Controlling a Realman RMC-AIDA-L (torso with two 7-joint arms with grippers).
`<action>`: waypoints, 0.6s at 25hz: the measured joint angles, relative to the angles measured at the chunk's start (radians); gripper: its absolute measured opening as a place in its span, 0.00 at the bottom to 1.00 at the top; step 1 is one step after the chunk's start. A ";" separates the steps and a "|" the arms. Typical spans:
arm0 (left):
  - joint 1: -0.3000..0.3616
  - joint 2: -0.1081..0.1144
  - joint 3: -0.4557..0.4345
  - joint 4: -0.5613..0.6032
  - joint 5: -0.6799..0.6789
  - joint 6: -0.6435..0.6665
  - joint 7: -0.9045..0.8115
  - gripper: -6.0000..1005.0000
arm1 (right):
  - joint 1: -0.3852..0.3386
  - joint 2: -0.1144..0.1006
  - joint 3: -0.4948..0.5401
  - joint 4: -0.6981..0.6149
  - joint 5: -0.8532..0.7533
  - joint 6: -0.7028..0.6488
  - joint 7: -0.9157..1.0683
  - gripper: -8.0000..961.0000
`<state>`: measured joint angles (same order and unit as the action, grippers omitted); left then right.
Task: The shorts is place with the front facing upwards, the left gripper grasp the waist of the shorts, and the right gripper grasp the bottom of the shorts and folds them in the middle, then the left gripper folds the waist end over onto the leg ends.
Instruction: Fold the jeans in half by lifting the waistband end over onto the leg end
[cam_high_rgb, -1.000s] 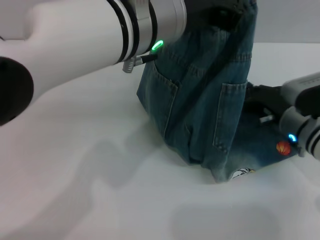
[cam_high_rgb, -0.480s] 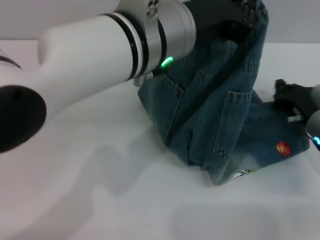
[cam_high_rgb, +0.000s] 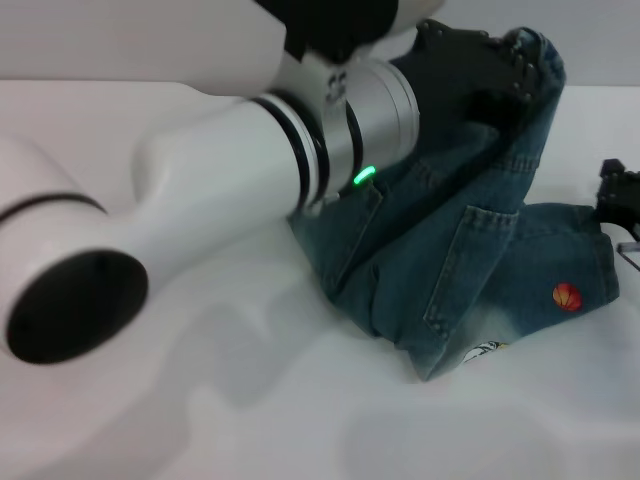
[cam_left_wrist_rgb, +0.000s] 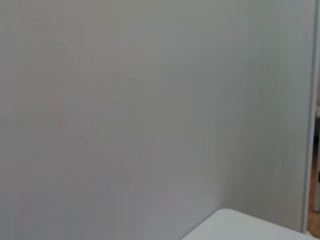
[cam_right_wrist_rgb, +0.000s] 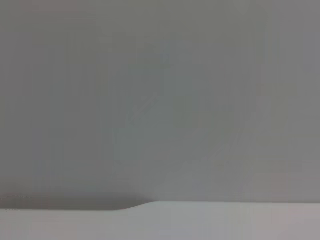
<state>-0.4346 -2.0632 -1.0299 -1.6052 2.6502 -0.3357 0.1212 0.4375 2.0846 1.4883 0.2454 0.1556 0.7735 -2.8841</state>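
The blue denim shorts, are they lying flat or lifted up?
Lifted at one end: the left gripper holds the blue denim shorts above the white table.

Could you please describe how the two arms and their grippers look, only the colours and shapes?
The left arm is thick and glossy white, with thin black rings, a silver metal collar and a small green light. Its left gripper is matte black with small screws. Of the right gripper, only a black angular piece shows at the picture's edge.

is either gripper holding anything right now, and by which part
The left gripper holds the shorts lifted by the waist end. The right gripper sits at the table's right edge, apparently holding nothing.
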 joint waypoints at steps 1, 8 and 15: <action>0.000 0.000 0.017 0.025 0.000 0.045 0.000 0.07 | -0.008 0.000 0.003 0.001 0.000 0.013 0.000 0.01; 0.015 -0.010 0.084 0.183 0.016 0.298 0.024 0.07 | -0.052 -0.002 0.006 0.004 -0.007 0.070 -0.001 0.01; 0.004 -0.007 0.104 0.242 0.003 0.361 0.003 0.28 | -0.109 -0.002 0.007 0.029 -0.014 0.125 -0.001 0.01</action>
<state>-0.4310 -2.0698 -0.9260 -1.3629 2.6536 0.0251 0.1240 0.3288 2.0828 1.4949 0.2742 0.1418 0.8989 -2.8854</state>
